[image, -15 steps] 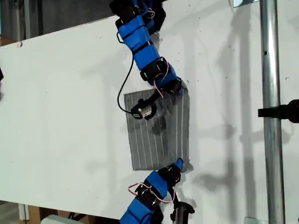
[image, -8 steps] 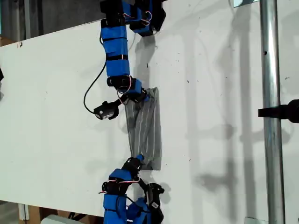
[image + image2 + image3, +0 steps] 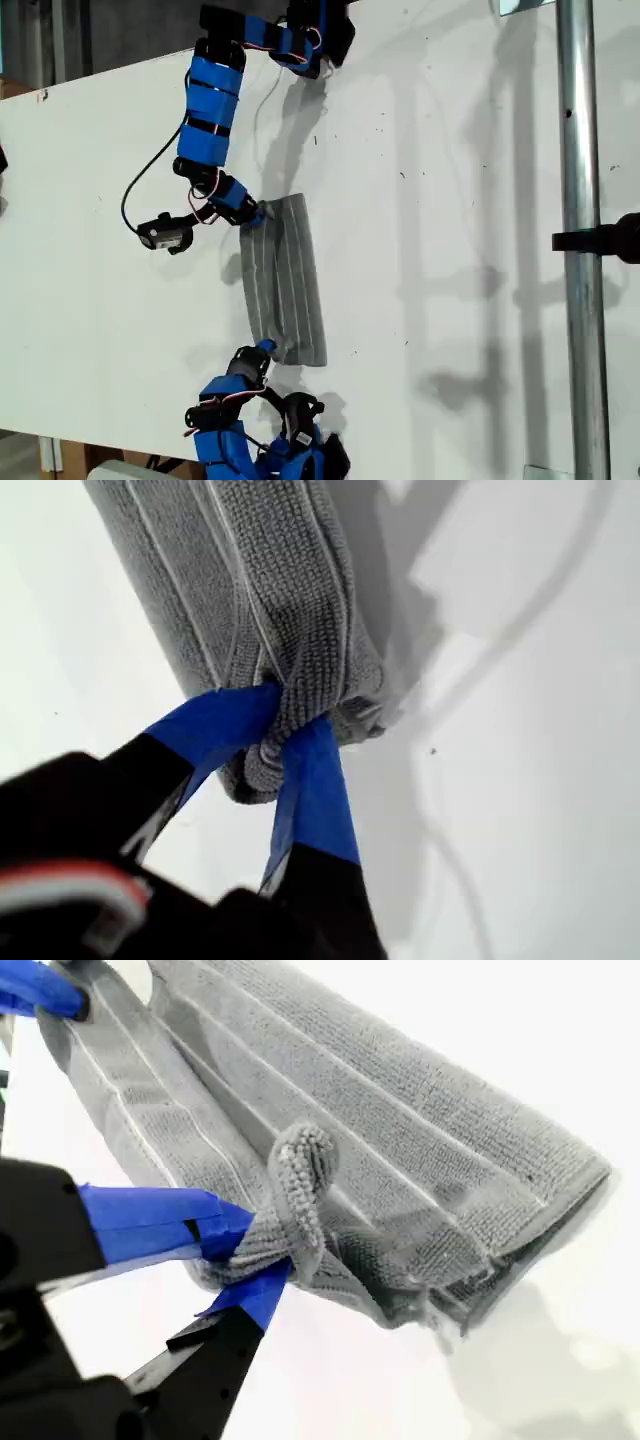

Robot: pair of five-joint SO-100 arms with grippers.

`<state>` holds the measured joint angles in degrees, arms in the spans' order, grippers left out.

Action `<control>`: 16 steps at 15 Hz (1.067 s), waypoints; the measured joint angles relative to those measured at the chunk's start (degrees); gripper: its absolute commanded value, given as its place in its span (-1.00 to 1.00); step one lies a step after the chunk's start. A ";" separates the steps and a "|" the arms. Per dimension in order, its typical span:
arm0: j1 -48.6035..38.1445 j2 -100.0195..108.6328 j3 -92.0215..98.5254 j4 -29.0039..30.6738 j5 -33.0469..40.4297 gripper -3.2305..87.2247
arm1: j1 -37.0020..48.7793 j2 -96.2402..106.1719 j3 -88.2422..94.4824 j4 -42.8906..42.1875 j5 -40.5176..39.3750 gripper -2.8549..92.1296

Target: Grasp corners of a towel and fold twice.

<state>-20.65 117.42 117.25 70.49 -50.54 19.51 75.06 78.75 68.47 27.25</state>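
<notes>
Lying on the white surface (image 3: 450,250), the towel (image 3: 285,280) is a narrow grey strip with thin white stripes running along its length, and you will find it a little towards the exterior view's left of centre. It is doubled over on itself: in the second wrist view the towel (image 3: 380,1160) shows stacked layers at its near end, with a rounded fold along one long side. My first gripper (image 3: 285,730) has its blue fingers (image 3: 215,725) pinched tight on a bunched end of the towel (image 3: 250,580), and the cloth puckers between them. My second gripper (image 3: 255,1250) has its blue fingers (image 3: 150,1215) clamped on a gathered corner, a small curl of fabric standing up above the grip. At the far end of the strip in that same view, another blue fingertip (image 3: 40,990) sits at the cloth's edge. In the exterior view, one blue arm (image 3: 205,120) reaches down from the top edge to the strip's upper end, and another blue arm (image 3: 230,420) reaches up from the bottom edge to its lower end. The wrist views do not tell you which of the two is which. Both tips meet the cloth at its corners on the exterior view's left. A metal pole (image 3: 580,250) stands well apart at the exterior view's right, with a black clamp (image 3: 610,238) on it.
</notes>
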 measured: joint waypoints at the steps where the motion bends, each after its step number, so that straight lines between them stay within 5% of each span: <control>1: 2.02 0.44 1.58 0.18 -3.16 -0.99 | -2.11 -1.14 1.49 -0.44 1.05 -0.94; 6: 7.73 1.49 14.50 -8.35 -14.15 -0.85 | -5.80 -7.03 4.57 -1.23 4.92 -0.88; 8: 7.73 1.49 16.79 -10.02 -15.56 -0.62 | -3.43 -9.14 4.57 0.00 6.77 -0.41; 10: 8.17 1.93 15.91 -6.59 -15.12 -0.56 | 0.00 -9.14 4.57 3.69 7.91 -0.29; 13: 15.03 8.96 2.64 10.55 -15.03 -0.57 | 1.76 -0.79 9.32 10.46 10.02 -0.27; 16: 22.24 35.77 9.67 10.37 -17.58 -0.58 | 2.37 21.97 25.14 10.90 17.75 -0.25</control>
<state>1.58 153.19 126.91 80.86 -68.12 21.88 97.03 103.89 79.37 45.00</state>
